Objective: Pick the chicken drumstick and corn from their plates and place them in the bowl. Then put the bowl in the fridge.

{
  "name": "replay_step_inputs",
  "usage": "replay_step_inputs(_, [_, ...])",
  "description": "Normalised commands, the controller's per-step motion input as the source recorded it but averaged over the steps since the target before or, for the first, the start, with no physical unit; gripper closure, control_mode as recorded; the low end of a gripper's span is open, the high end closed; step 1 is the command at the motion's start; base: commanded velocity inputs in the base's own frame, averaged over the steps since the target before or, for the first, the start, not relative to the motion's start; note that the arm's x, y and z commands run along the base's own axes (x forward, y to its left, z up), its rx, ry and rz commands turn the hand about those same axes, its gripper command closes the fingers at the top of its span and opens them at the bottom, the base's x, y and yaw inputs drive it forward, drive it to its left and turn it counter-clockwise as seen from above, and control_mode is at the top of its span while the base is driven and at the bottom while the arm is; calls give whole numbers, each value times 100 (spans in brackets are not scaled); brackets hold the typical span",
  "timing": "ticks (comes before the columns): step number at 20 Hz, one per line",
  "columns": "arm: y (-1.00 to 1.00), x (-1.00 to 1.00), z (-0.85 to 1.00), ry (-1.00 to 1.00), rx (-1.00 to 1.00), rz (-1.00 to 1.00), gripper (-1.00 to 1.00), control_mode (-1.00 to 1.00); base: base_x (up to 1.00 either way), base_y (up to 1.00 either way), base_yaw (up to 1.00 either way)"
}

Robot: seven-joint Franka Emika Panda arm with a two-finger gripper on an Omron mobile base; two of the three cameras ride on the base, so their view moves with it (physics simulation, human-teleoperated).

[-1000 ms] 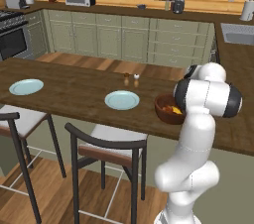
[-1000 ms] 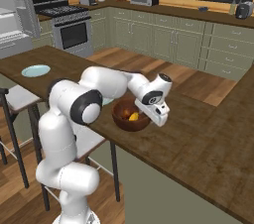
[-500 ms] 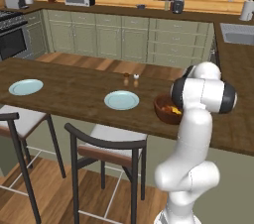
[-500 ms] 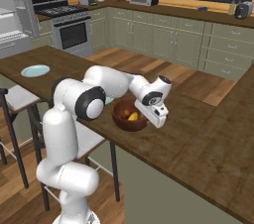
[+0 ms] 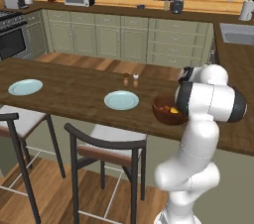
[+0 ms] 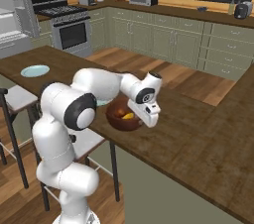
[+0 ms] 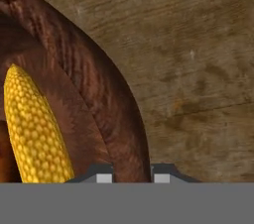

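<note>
A: What does the bowl (image 7: 106, 104) look like?

B: Deep, round, dark reddish-brown with wood grain, standing on the brown wooden tabletop (image 5: 74, 94). The corn (image 7: 34, 129) lies inside, yellow and pebbly, tapering toward 12 o'clock in the hand view.

A: And the fingers (image 7: 131, 177)?

B: They pinch the bowl's rim wall, one tip inside, one outside. The corn sits at 9 o'clock of them. Two pale-blue plates (image 5: 121, 100) lie flat farther along the tabletop

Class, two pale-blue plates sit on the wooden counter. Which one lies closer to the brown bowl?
The plate near the counter's middle, just beside the bowl. The other plate lies far off toward the stove end.
</note>
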Motion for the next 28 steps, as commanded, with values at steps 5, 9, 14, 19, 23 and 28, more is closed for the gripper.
replay_step_inputs(5, [12, -90, 68, -4, 1, -27, 100, -100, 0, 0, 0])
replay_step_inputs(9, [24, -71, 67, -12, 0, -44, 100, -100, 0, 0, 0])
replay_step_inputs(14, [44, -65, 61, -7, 1, -63, 100, -100, 0, 0, 0])
replay_step_inputs(19, [33, -93, 91, -7, 3, -33, 100, -100, 0, 0, 0])
replay_step_inputs(23, [20, -94, 97, -9, 0, -12, 100, -100, 0, 0, 0])
replay_step_inputs(28, [26, -71, 77, 16, 8, -4, 100, -100, 0, 0, 0])
